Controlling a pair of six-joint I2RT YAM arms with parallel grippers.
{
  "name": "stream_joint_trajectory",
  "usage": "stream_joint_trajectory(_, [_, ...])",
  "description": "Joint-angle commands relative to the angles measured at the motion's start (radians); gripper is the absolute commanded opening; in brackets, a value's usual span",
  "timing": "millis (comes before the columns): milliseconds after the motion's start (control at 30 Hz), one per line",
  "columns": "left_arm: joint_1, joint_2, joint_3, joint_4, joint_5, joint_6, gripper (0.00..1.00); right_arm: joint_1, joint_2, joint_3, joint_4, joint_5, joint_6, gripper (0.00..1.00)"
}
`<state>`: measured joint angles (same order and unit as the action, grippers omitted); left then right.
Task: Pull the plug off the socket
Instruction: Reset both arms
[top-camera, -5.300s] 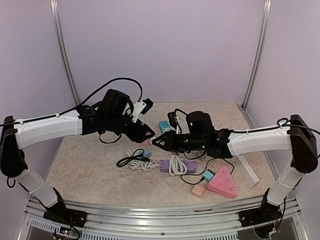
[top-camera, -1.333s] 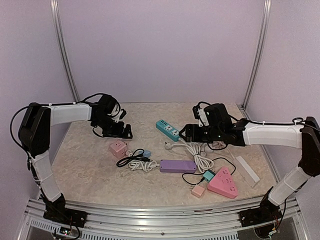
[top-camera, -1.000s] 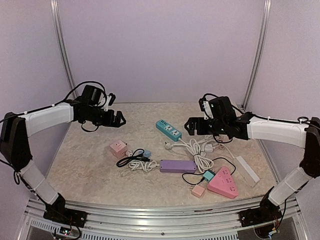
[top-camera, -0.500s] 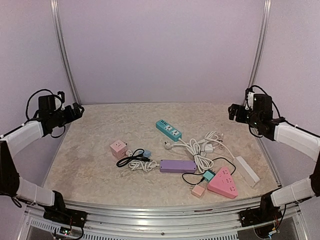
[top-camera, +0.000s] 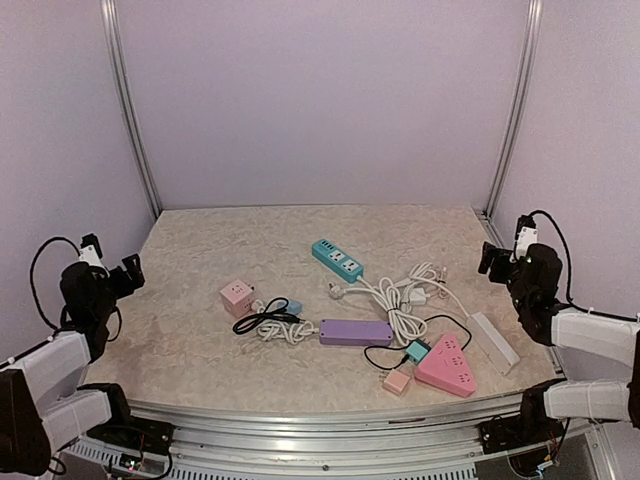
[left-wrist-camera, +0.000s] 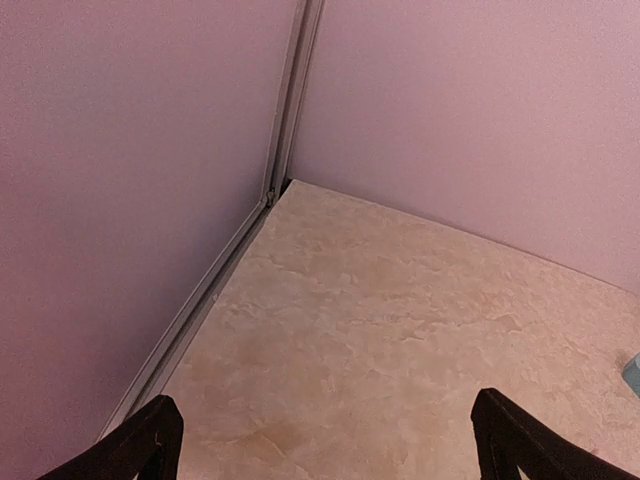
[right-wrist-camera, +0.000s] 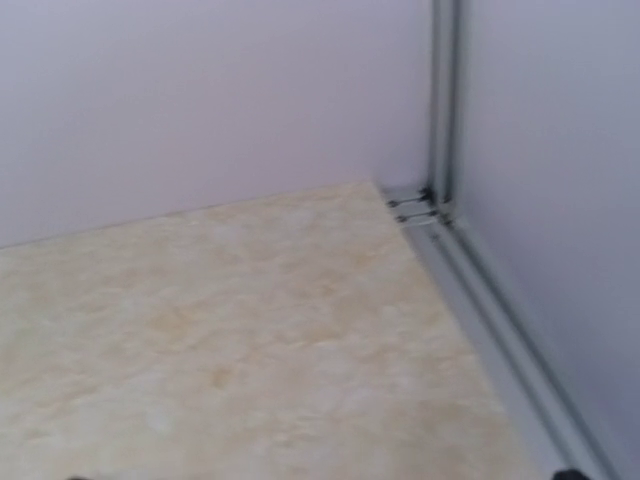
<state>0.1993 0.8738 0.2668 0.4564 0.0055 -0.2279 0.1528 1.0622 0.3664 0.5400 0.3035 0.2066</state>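
worktop: beige marbled worktop inside pale lilac walls.
left end effector: left end effector has its fingers spread wide with nothing between them; it sits at the left edge of the worktop, about midway along, and faces the far-left corner.
right end effector: right end effector is also spread and holds nothing; it sits at the right edge, in the far half, and faces the far-right corner.
plug: white plug lies loose near the middle of the worktop, just beside the near end of the teal strip and not seated in the socket.
socket: pink cube socket stands left of centre beside a looped black cord; a teal oblong power strip lies aslant in the middle, a little toward the far edge.
cable: coiled white cable runs from the plug toward the right edge.
other strips: purple flat power strip lies toward the near edge; a slim white bar-shaped strip lies close to the right edge.
other socket: pink triangular socket sits toward the near-right corner with a small teal adapter touching its left side.
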Motion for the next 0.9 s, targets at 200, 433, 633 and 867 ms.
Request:
stream_joint_trajectory(200, [-0.006,-0.030,-0.128,0.198,-0.054,0.089,0.99,-0.005,-0.056,-0.189,0.256,0.116,-0.134,1.00])
stream_joint_trajectory(433, [-0.006,-0.068,-0.144,0.188,-0.057,0.082,0.99,-0.004,-0.126,-0.238,0.281,0.150,-0.131,1.00])
stream_joint_trajectory(633, [-0.005,-0.072,-0.145,0.188,-0.063,0.086,0.99,-0.004,-0.106,-0.228,0.268,0.134,-0.124,1.00])
stream_joint_trajectory(867, [-0.006,-0.097,-0.163,0.199,-0.063,0.090,0.99,-0.004,-0.117,-0.230,0.268,0.139,-0.123,0.99])
